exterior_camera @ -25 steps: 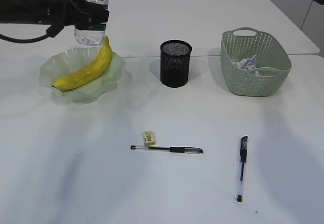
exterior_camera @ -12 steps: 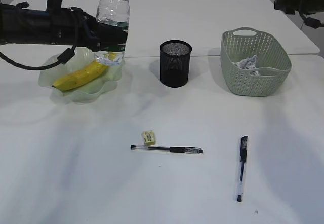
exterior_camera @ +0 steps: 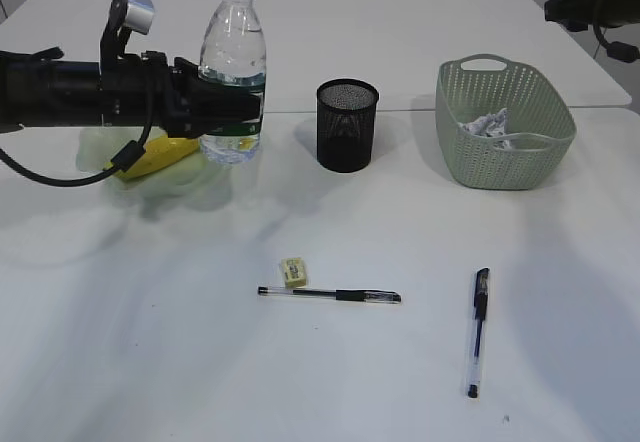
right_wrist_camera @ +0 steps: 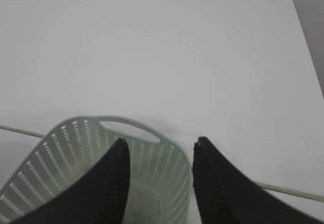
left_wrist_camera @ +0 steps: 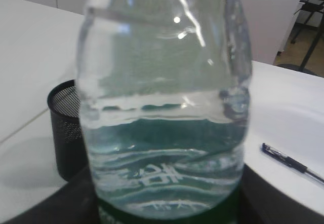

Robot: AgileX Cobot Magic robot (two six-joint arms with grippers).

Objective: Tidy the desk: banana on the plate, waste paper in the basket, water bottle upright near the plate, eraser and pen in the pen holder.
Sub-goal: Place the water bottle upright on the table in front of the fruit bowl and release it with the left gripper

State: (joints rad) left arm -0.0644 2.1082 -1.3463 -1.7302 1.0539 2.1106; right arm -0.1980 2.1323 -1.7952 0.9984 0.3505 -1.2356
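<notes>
A: Step in hand: water bottle (exterior_camera: 232, 72) placement. Left gripper (exterior_camera: 215, 112) clamped on the bottle's lower body, bottle upright, just right of the plate (exterior_camera: 95, 147), base still well above the table.

B: Right gripper (right_wrist_camera: 159, 155)?

A: Jaws apart, empty, hovering above the basket (exterior_camera: 503, 127); waste paper (exterior_camera: 487, 123) inside. Banana (exterior_camera: 160, 155) on the plate.

B: Next?

A: Probably set down, release, retreat without tipping. Then eraser (exterior_camera: 293, 271) and both pens (exterior_camera: 330, 294) (exterior_camera: 478, 330) into pen holder (exterior_camera: 347, 125).
</notes>
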